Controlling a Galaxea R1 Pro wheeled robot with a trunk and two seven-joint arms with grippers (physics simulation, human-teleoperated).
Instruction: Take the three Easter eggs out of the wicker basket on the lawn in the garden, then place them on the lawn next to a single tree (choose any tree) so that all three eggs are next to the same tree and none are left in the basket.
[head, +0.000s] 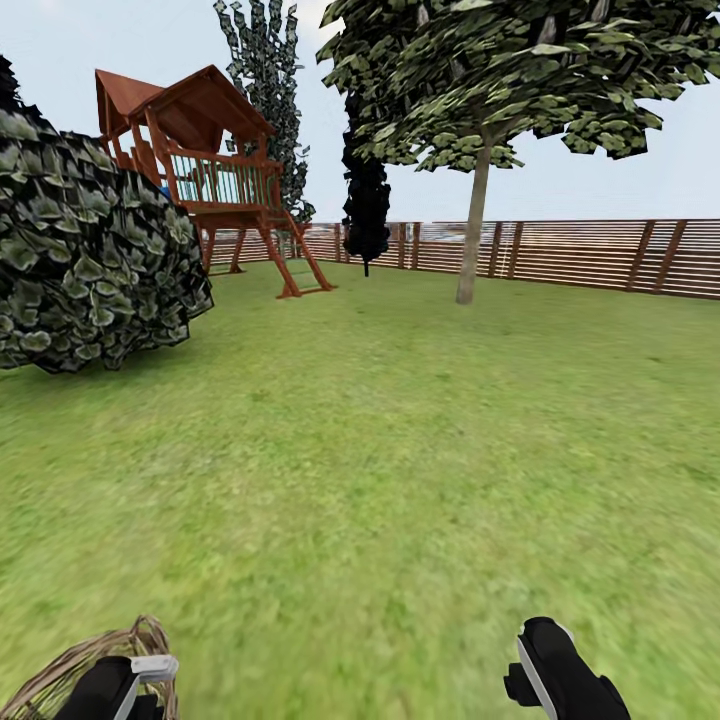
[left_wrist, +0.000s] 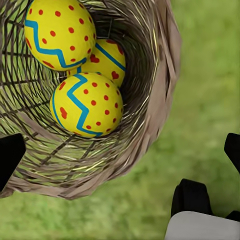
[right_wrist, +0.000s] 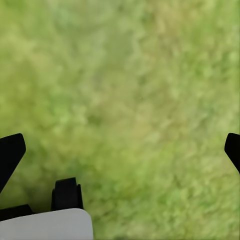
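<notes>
Step in hand: first pick. My left gripper (left_wrist: 120, 150) hangs spread above the wicker basket (left_wrist: 150, 115); three Easter eggs (left_wrist: 87, 104) lie beneath. Next I lower and centre on one.

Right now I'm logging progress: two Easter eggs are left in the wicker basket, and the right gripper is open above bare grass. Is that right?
Not quite. The left wrist view shows three Easter eggs in the wicker basket, not two; none is out yet. The rest holds: the right gripper is open above bare lawn.
</notes>
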